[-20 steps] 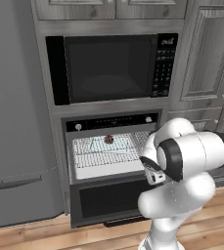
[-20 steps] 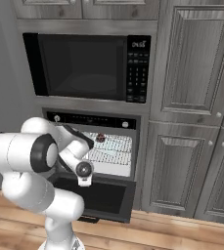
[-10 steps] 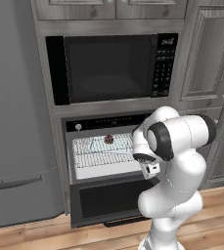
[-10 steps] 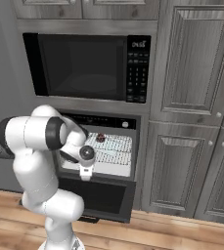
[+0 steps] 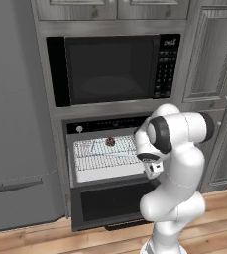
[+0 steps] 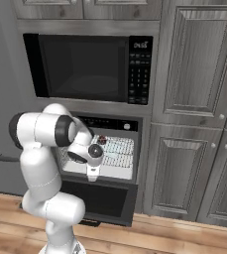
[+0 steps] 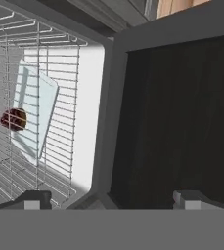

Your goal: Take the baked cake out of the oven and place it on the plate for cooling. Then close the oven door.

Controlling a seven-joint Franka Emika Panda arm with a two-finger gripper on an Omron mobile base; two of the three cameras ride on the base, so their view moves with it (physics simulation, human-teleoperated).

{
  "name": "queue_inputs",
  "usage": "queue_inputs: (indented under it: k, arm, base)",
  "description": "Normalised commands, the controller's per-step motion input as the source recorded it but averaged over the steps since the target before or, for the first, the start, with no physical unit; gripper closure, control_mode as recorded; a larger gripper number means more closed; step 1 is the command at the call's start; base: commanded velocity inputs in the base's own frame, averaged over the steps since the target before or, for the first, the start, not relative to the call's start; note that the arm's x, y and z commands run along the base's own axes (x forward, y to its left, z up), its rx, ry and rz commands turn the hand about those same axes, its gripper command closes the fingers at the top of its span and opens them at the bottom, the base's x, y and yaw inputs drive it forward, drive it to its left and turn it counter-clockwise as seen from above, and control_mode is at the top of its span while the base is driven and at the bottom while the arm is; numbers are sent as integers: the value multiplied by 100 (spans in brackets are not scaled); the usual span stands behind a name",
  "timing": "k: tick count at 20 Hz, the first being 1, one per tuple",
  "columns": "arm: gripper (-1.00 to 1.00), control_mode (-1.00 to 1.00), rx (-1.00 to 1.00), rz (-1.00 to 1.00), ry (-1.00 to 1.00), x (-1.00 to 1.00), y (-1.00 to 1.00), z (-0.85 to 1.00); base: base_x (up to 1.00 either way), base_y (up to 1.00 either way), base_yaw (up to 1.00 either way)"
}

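The oven [image 5: 105, 154] stands open, and its oven door [image 5: 116, 199] hangs dropped down below the mouth. A small dark reddish-brown baked cake [image 5: 110, 142] sits on a pale square tray [image 5: 106, 147] on the silver wire rack. From the right base view the cake [image 6: 102, 140] lies just past my wrist. In the hand view the cake [image 7: 14, 119] rests on the tray [image 7: 33, 114] at the left, and the door's dark glass [image 7: 177, 122] takes up the right. My gripper [image 7: 113, 200] is open and holds nothing, hovering over the door's inner edge, short of the cake. The plate is out of view.
A black microwave [image 5: 110, 69] with a keypad sits right above the oven. A tall grey fridge [image 5: 16, 129] stands to the left and grey cabinet doors [image 6: 194, 99] to the right. The lowered door juts out over the wooden floor [image 6: 149, 238].
My arm has risen and straightened, bringing the hand up to the front of the oven mouth. The jaws stay open. Cake, tray and door have not moved.
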Motion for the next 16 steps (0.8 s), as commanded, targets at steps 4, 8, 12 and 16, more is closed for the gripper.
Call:
queue_inputs:
  k: [4,8,12,16]
  arm:
    - [-100,-100,12,0,0,0,-14,-21]
    - [-100,-100,13,2,-5,0,-2,-25]
    - [-100,-100,9,0,-1,16,-6,-11]
    - [-100,-100,0,0,0,13,-3,-19]
  base:
    - [0,0,0]
    - [0,0,0]
    - [0,0,0]
    - [0,0,0]
